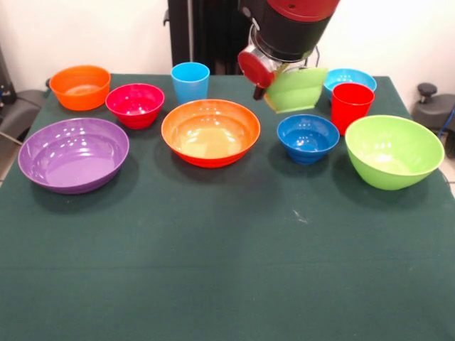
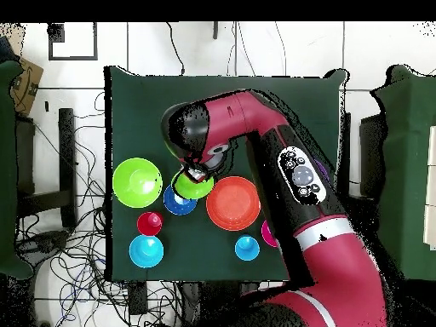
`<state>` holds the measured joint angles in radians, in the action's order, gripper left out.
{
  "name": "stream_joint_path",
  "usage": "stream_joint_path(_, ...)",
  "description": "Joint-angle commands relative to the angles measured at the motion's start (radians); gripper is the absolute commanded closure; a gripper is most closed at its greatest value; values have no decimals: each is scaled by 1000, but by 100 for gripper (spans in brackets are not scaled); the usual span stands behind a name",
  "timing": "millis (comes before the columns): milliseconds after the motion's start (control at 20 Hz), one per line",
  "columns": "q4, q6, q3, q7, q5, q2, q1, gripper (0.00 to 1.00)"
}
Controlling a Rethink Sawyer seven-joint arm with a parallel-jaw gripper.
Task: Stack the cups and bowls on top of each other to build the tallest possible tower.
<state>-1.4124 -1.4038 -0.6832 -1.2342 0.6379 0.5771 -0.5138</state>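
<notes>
Green cloth covered the table (image 1: 227,270) where nothing was yet stacked, every bowl and cup standing apart, while my claw (image 1: 274,84) gripped the small lime bowl (image 1: 297,91), tilted and lifted clear between the large orange bowl (image 1: 210,132) and red cup (image 1: 351,105).

Dark green cloth-covered table (image 1: 213,284), tangled cables (image 2: 77,255) on tiled floor (image 2: 375,51), cardboard box (image 2: 25,85)

A dark green table (image 1: 227,270) carries bowls and cups along the frame's upper half: purple bowl (image 1: 73,154) left, orange bowl (image 1: 210,132) centre, lime bowl (image 1: 393,151) right.
</notes>
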Motion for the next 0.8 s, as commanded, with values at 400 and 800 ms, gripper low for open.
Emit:
stream_joint_path(400, 96, 148, 35, 54, 98, -24, 40, 100)
stream_joint_path(800, 99, 213, 28, 128, 130, -34, 20, 100)
